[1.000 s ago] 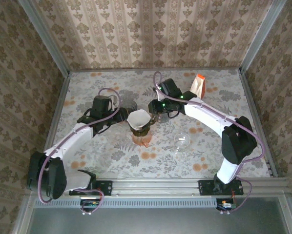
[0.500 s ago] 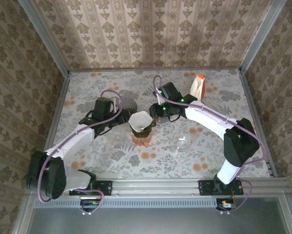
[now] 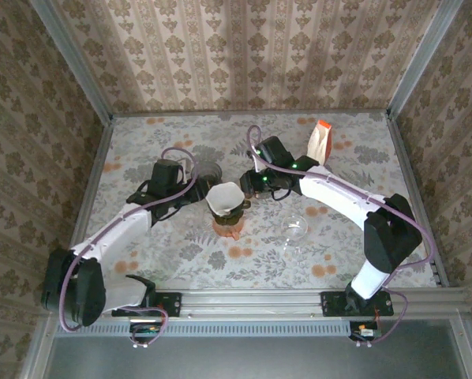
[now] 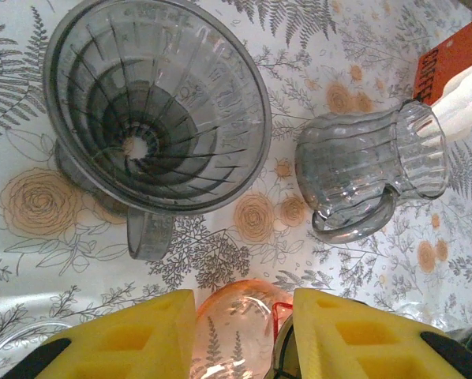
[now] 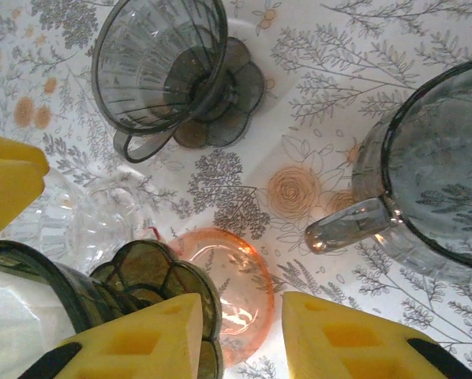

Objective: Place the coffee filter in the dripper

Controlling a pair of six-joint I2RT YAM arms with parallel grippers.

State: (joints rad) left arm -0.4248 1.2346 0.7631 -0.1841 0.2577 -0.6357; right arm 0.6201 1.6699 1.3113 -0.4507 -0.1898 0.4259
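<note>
Hovering | left gripper (image 4: 244, 304) spread | right gripper (image 5: 242, 304) spread | one filter (image 3: 225, 196) | one pitcher (image 4: 362, 170) | one empty grey dripper (image 4: 157, 103)

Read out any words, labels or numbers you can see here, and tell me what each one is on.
Orange and white packet: dark lettering on the orange part, reading "COFFEE".
No other text is legible.

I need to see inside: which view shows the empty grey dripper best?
Left wrist: it looks straight into the grey dripper, ribs and drain hole bare. Right wrist shows it obliquely. Top external shows a small dark patch by the left arm.
</note>
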